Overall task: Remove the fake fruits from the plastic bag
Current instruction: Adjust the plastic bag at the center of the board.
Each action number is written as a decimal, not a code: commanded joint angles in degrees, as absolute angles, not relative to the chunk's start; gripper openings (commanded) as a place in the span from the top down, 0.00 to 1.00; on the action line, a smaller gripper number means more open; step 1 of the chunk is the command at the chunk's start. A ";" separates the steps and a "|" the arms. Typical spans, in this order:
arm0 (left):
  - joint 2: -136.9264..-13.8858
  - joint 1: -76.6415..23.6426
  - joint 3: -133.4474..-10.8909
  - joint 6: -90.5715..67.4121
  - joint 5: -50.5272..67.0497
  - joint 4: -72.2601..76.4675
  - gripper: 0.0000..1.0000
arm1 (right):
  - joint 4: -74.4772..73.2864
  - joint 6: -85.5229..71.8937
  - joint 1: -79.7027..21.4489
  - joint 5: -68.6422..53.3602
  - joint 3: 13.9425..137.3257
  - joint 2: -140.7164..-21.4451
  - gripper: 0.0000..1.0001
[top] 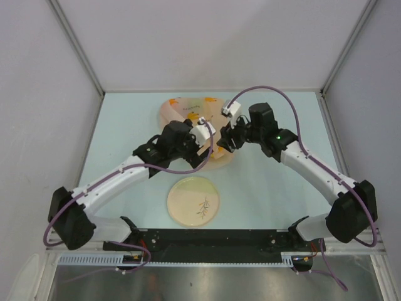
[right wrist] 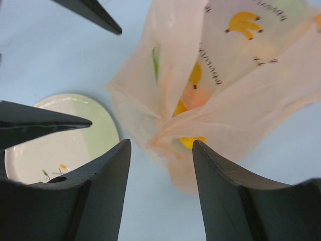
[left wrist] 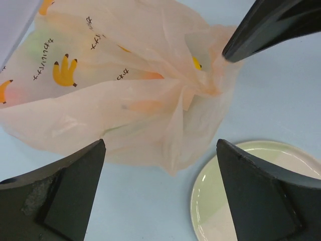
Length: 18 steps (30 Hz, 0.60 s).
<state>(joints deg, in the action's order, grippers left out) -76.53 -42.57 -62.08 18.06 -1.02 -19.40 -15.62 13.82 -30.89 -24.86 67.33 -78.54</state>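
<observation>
Table (top: 119, 132): you have bare surface on either side of the arms. Plastic bag (top: 188, 110) lies far centre, half hidden under both wrists in your top view. Plate (top: 182, 195) sits nearer, apart from it. Left gripper (left wrist: 160, 145) is released, jaws wide, facing the bag's flank. Right gripper (right wrist: 161, 143) is also released, at the bunched mouth. Fake fruits (right wrist: 193, 142) show in the wrist and top views, as yellow and green blurs inside the bag.
</observation>
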 commanded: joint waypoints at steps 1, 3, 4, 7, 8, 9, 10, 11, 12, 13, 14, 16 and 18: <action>-72.51 -42.19 -57.22 19.42 2.10 -19.78 0.01 | -17.48 18.10 -34.35 -26.20 66.88 -81.12 0.42; -73.12 -42.19 -56.51 20.21 2.55 -17.42 0.01 | -17.84 17.32 -34.80 -25.84 67.06 -81.47 0.42; -74.17 -42.19 -56.60 21.35 2.55 -16.53 0.01 | -18.45 16.53 -34.72 -25.06 67.15 -81.82 0.41; -76.54 -42.10 -57.48 23.81 3.25 -13.19 0.01 | -20.99 13.37 -33.40 -24.78 67.15 -81.83 0.41; -78.99 -42.19 -58.35 23.82 3.25 -12.57 0.02 | -21.79 12.75 -32.18 -25.05 67.15 -81.39 0.41; -80.32 -42.19 -59.14 23.82 2.38 -12.22 0.03 | -22.41 11.87 -31.56 -25.14 67.15 -81.13 0.41; -82.07 -42.10 -60.02 23.82 1.85 -12.30 0.08 | -23.63 11.69 -30.77 -25.48 67.15 -80.95 0.41; -84.70 -42.10 -61.60 23.82 1.58 -12.30 0.12 | -24.16 11.52 -29.37 -25.49 67.15 -80.60 0.41; -85.94 -41.84 -62.22 23.99 2.02 -12.22 0.16 | -24.69 11.34 -28.49 -25.49 67.15 -80.42 0.41; -86.91 -41.75 -62.49 24.08 2.46 -11.87 0.27 | -25.39 10.55 -27.52 -25.49 67.15 -80.33 0.41; -87.62 -41.23 -63.10 24.08 3.07 -11.78 0.33 | -25.49 9.85 -26.38 -25.66 67.15 -80.33 0.41; -89.56 -40.61 -63.98 23.56 4.30 -12.83 0.70 | -25.75 9.14 -24.09 -26.27 67.15 -80.07 0.41; -89.56 -39.03 -64.95 21.29 5.09 -14.94 1.00 | -25.67 10.45 -24.60 -26.45 67.24 -79.02 0.41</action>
<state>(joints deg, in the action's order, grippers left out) -89.25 -41.36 -61.73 22.76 2.70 -12.56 -25.19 11.31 -24.97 -24.84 66.43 -81.93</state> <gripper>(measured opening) 0.234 0.589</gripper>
